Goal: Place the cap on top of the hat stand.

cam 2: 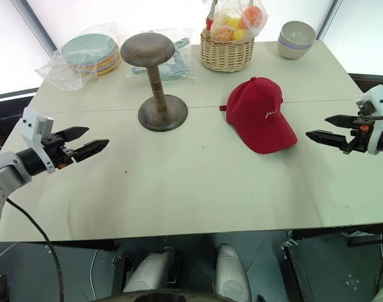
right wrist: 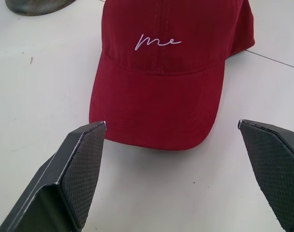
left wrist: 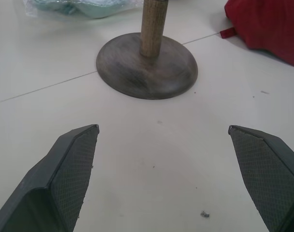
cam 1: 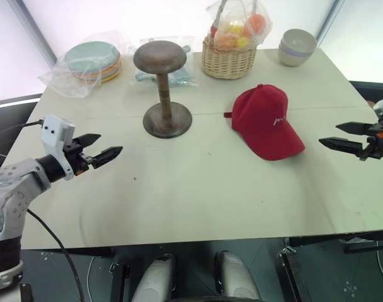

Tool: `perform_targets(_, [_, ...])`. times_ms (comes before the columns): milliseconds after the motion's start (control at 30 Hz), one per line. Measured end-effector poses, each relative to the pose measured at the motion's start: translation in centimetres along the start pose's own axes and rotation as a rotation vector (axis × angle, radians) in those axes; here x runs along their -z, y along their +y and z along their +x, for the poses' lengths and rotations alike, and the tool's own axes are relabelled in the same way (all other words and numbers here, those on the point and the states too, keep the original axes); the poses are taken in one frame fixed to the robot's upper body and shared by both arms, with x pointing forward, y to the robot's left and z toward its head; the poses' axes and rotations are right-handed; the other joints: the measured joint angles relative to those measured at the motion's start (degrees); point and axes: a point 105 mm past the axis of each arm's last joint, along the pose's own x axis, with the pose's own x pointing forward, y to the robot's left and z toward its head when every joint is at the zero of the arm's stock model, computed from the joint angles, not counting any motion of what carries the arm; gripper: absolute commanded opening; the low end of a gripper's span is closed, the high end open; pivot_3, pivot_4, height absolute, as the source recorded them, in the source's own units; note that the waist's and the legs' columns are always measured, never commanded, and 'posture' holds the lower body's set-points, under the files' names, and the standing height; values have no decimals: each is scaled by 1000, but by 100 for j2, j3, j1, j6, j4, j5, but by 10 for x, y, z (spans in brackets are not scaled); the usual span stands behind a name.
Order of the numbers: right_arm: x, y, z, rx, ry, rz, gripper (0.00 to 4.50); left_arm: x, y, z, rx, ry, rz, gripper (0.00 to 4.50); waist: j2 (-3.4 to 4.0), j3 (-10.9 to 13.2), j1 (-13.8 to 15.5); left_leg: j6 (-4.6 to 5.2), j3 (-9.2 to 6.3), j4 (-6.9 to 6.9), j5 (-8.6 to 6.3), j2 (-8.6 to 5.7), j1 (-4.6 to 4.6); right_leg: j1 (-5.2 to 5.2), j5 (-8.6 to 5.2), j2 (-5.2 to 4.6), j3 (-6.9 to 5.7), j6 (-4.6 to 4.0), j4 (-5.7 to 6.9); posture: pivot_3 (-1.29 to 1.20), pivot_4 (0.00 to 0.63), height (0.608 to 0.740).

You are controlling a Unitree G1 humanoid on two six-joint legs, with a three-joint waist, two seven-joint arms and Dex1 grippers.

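Note:
The red cap [cam 1: 266,121] lies on the white table [cam 1: 191,195] right of centre, its brim toward the front right and white script on its front [right wrist: 156,41]. The dark wooden hat stand [cam 1: 164,88] stands upright to the cap's left, its domed top bare. My right gripper [cam 1: 337,136] hovers open to the right of the cap, pointing at its brim, with nothing between its fingers [right wrist: 79,169]. My left gripper [cam 1: 106,146] hangs open over the table's left side, pointing toward the stand's base [left wrist: 147,65].
At the back stand a wicker basket [cam 1: 228,58] with bagged fruit, a stack of bowls [cam 1: 297,47], plates in plastic wrap [cam 1: 92,61] and a wrapped blue-green item [cam 1: 179,74] behind the stand. The table's front edge runs much closer to me than both grippers.

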Motion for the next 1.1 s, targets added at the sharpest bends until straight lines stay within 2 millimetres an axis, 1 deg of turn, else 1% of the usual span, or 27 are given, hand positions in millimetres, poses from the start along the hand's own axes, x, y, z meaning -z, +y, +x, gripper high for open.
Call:
perform_targets(133, [0,0,0,4,0,0,4474,-2,0,0,2,-5,6,4500,0,0,-1,0,0,0,0,0,0,0,0,0,0,0,0,0,150,740])
perform_targets(300, [0,-1,0,8,0,0,4474,-10,3,1,-10,-18,31,4500,0,0,-3,0,0,0,0,0,0,0,0,0,0,0,0,0,150,740])
perform_targets(933, [1,-2,0,17,0,2,4474,-7,6,-2,-20,-6,44,4500,0,0,-1,0,0,0,0,0,0,0,0,0,0,0,0,0,150,740])
perform_targets(1100, [-1,-3,1,20,-9,-5,4474,-6,12,-5,-44,7,66,4500,0,0,-1,0,0,0,0,0,0,0,0,0,0,0,0,0,150,740])
